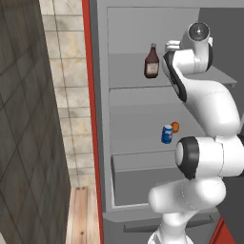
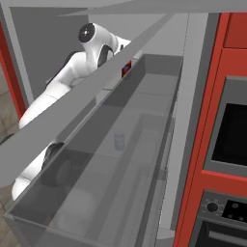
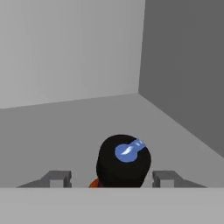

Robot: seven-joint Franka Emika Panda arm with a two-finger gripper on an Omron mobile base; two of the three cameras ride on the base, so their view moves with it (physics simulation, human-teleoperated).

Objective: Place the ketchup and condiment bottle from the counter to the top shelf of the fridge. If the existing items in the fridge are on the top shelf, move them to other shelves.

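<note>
My hand (image 3: 112, 177) was open around the small, light, stiff condiment bottle (image 3: 123, 161) standing on the fridge's top shelf (image 3: 65, 127), and its slim smooth sides looked best to hold.

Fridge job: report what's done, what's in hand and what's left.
Done: the ketchup stands on the top shelf, and the blue can and orange object sit on a lower shelf.
In hand: the condiment bottle stands on a grey fridge shelf between the open fingers of the gripper.
Left: withdraw the arm.
</note>
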